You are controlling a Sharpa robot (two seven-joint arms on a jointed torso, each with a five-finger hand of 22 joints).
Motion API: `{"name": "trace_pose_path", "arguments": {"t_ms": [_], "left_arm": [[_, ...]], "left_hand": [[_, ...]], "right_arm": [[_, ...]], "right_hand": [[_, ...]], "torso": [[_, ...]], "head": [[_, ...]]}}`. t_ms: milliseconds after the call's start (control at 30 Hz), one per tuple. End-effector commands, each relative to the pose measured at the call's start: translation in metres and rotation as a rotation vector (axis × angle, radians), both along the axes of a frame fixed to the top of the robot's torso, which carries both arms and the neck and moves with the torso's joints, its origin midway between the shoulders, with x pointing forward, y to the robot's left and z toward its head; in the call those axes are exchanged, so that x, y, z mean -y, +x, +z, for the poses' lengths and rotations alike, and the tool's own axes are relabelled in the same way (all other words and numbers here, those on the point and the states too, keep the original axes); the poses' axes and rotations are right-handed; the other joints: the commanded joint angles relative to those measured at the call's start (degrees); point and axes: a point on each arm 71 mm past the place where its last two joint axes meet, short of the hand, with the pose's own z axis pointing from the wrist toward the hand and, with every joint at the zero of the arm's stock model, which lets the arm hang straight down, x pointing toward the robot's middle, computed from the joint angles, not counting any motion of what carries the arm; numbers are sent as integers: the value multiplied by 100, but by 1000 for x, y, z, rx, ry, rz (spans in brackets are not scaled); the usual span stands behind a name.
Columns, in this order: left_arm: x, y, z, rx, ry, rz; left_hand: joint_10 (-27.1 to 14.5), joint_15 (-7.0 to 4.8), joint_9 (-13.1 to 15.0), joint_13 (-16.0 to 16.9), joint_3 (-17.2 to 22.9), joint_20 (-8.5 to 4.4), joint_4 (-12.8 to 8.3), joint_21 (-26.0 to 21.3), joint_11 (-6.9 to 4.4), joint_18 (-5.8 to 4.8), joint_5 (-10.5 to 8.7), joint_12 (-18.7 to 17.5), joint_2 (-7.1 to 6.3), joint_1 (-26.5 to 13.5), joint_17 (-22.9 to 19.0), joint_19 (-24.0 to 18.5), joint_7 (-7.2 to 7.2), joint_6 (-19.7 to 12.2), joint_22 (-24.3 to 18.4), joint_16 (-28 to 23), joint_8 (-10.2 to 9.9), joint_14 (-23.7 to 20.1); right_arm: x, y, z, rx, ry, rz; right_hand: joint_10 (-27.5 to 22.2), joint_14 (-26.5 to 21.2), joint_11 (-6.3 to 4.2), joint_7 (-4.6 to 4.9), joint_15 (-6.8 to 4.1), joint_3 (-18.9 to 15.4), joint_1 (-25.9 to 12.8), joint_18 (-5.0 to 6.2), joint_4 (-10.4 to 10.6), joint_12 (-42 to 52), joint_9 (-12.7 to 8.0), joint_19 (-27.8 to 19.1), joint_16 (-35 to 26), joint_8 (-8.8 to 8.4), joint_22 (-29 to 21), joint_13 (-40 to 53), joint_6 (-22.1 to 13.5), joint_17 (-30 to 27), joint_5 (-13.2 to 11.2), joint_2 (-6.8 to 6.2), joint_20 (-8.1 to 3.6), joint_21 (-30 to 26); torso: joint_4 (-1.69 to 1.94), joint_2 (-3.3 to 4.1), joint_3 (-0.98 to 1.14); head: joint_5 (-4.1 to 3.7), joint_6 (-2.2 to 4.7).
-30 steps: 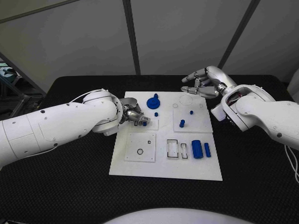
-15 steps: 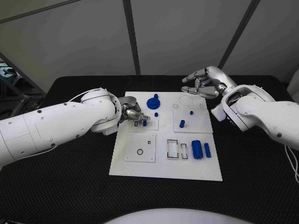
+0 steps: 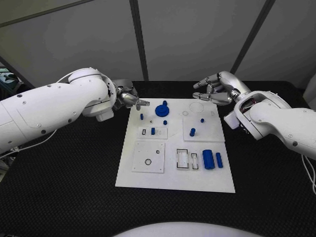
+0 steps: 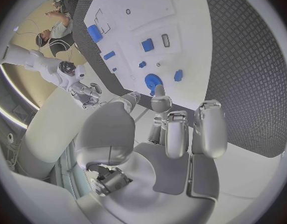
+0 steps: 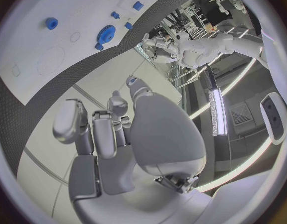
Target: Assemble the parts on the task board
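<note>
We record, largest first: the task board (image 3: 173, 178), white, lying mid-table so both arms reach it. The left hand (image 3: 128, 98) hovers off the board's far left corner, fingers closed and empty. The right hand (image 3: 216, 88) hangs beyond the far right edge, fingers curled over nothing. Blue parts: a gear (image 3: 162, 109) at the far end; a cylinder (image 3: 208, 158) nearer; small pegs (image 3: 192, 131) seated upright mid-board. We read no writing.
</note>
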Motion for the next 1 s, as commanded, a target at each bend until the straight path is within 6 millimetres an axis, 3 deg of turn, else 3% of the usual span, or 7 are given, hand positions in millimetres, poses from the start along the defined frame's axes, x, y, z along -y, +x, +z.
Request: {"name": "trace_pose_path", "arguments": {"t_ms": [33, 133, 267, 1000], "left_arm": [[-2, 7, 0, -56, 54, -25], [-4, 14, 0, -64, 75, -19], [-5, 22, -5, -76, 105, -10], [5, 36, -33, -123, 167, -2]], "left_hand": [[-76, 67, -49, -59, -90, 23, 13, -33, 23, -45, 7, -61, 16, 93, 1421, -19, 26, -91, 84, -33, -83, 573], [-130, 98, -129, -116, -180, 47, 44, -53, 57, -41, 10, -94, 39, 169, 1413, -30, 68, -145, 73, -39, -186, 570], [-177, 122, -214, -167, -266, 72, 66, -78, 87, -35, 12, -120, 53, 257, 1405, -41, 100, -173, 59, -45, -286, 567], [-212, 135, -267, -212, -325, 86, 81, -85, 101, -34, 12, -144, 66, 322, 1414, -45, 114, -161, 59, -38, -336, 570]], "right_arm": [[-1, 0, 1, 6, 0, 5], [-2, 0, 1, 5, 0, 6], [-3, 1, 1, 4, 0, 8], [-7, 0, 1, 3, 2, 18]], "right_hand": [[15, 329, 3, 0, -31, 6, -70, 58, 31, -14, -6, -23, -20, 34, -5, -5, -53, 382, 35, 0, -20, -26], [15, 329, 3, 0, -31, 6, -70, 58, 31, -14, -6, -23, -20, 34, -5, -5, -53, 382, 35, 0, -20, -26], [16, 331, 3, -1, -31, 5, -79, 58, 40, -14, -7, -19, -17, 36, -2, -8, -54, 388, 43, 7, -20, -25], [16, 331, 3, -1, -31, 5, -79, 58, 40, -14, -7, -19, -17, 36, -2, -8, -54, 388, 43, 7, -20, -25]], "torso": [[-1, 13, -1], [-9, 15, 7], [-8, 19, -2], [-7, 10, 4]], "head": [[22, 1], [41, 6], [46, 14], [77, -4]]}}
